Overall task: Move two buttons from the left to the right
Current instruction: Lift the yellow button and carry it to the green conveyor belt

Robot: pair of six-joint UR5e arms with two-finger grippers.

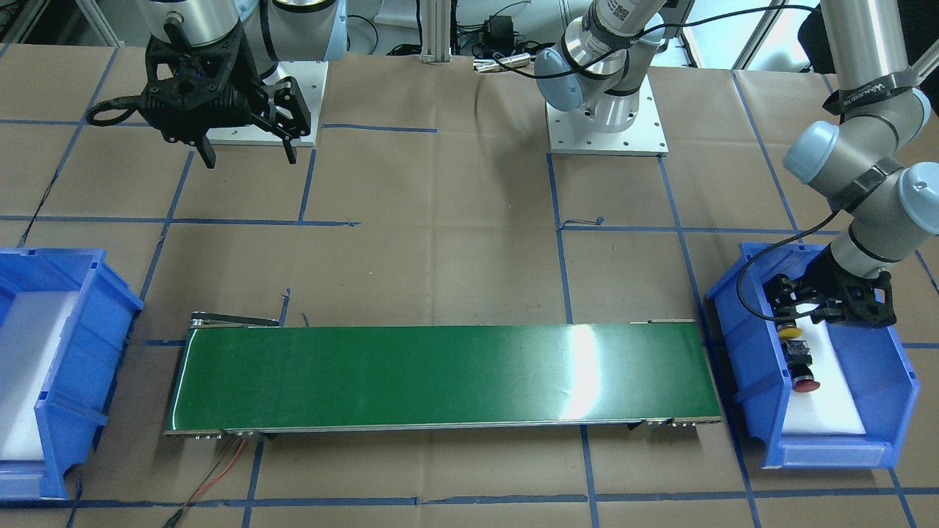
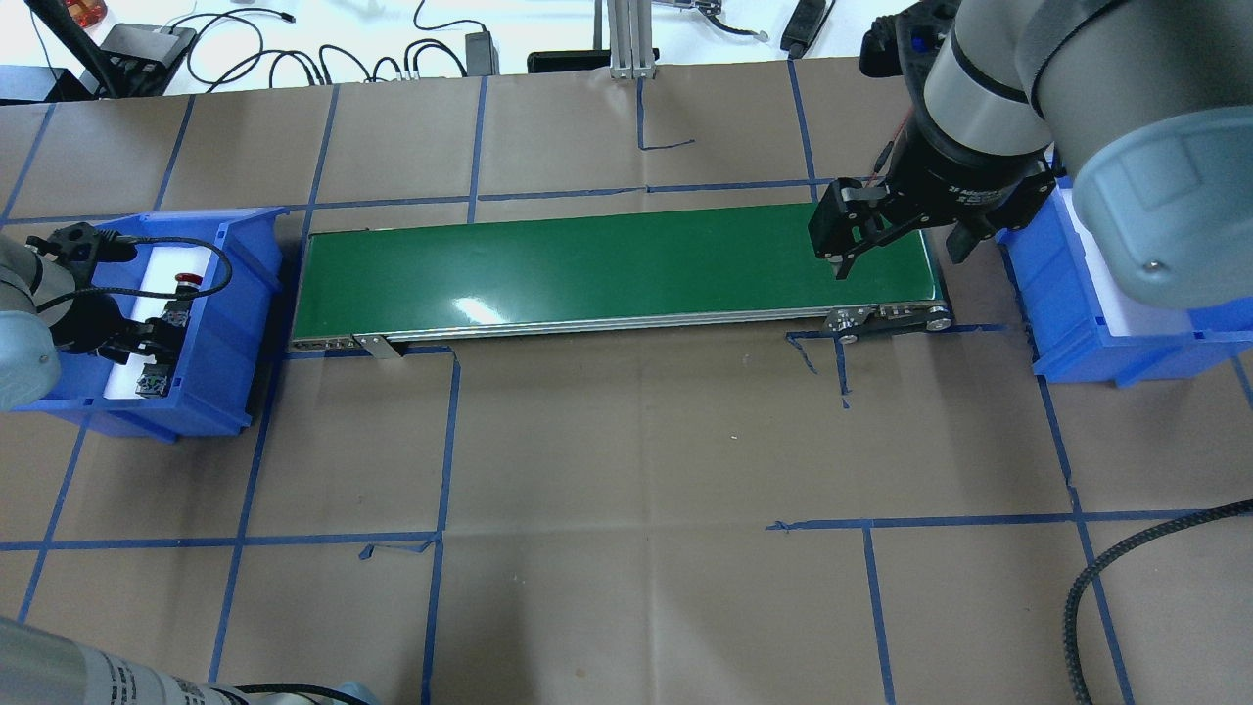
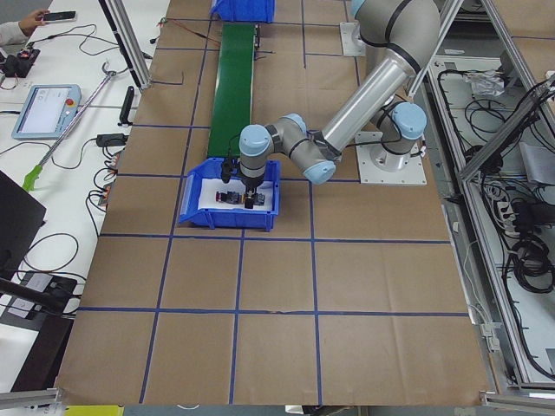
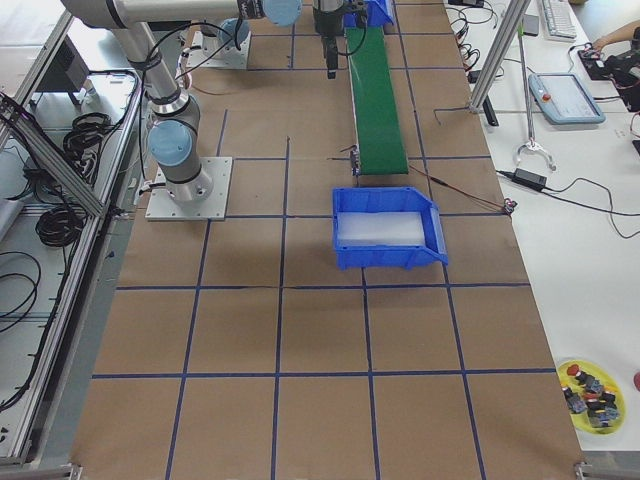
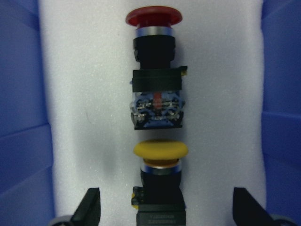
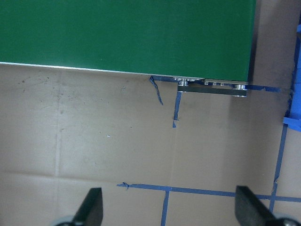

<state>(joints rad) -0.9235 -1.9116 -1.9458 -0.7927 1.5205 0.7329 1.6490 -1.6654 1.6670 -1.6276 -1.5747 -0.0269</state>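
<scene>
Buttons, two: yellow button (image 5: 161, 149), red button (image 5: 154, 16), end to end in one bin (image 5: 19, 94), foam (image 5: 84, 94) bare either side. You see left claw (image 5: 167, 205) and right claw (image 6: 167, 207) spread.

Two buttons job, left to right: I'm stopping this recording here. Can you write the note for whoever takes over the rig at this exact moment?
Left gripper: jaws open, low inside the left bin, one on each side of the yellow button, not yet closed on it.
Right gripper: jaws open, holding nothing, hanging above the table near the conveyor belt end on the robot's right.
Buttons: yellow button and red button lie end to end on the white foam in the left bin.
Done: no button moved yet.
Left: grasp each button and get both across to the right bin.
</scene>
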